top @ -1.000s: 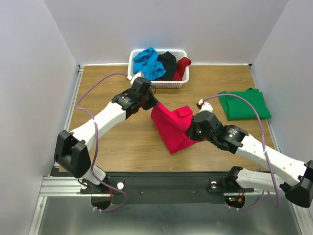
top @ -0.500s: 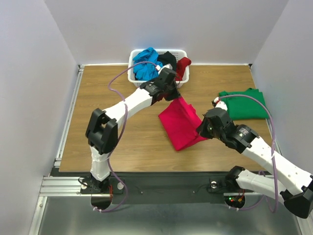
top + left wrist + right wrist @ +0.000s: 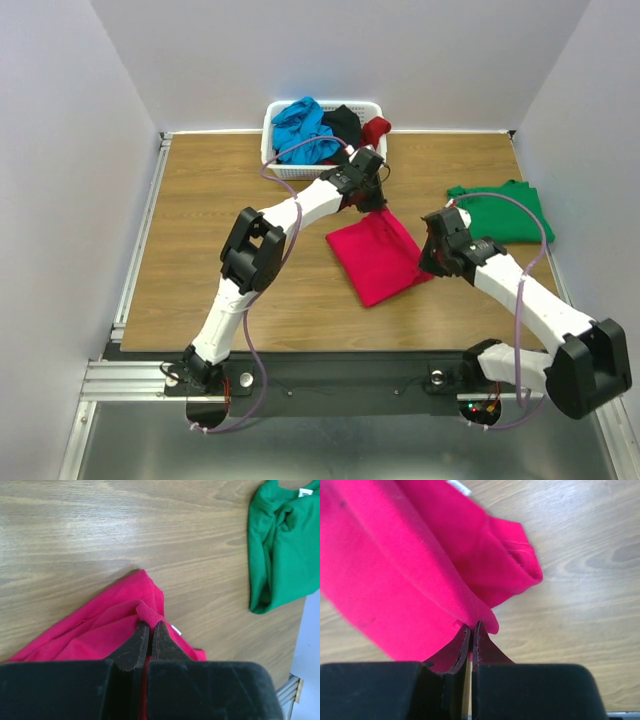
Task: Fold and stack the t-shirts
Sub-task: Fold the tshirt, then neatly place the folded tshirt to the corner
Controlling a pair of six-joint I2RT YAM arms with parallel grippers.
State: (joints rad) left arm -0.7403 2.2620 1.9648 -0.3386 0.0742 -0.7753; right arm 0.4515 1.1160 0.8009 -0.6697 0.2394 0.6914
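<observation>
White basket (image 3: pixel 285 170) at back, holding blue, black and dark-red shirts. Left fingers (image 3: pixel 134 647) clamped on far corner of pink-red t-shirt (image 3: pixel 378 258), which is spread mid-tabletop (image 3: pixel 220 250). Right fingers (image 3: pixel 487 652) pinch its right edge. Green t-shirt (image 3: pixel 500 213) folded far right.

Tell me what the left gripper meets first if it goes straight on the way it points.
The left gripper, jaws shut on a fold of the pink-red t-shirt, would press that cloth forward and probably down onto the wooden table just ahead. The green t-shirt lies off to the side.
</observation>
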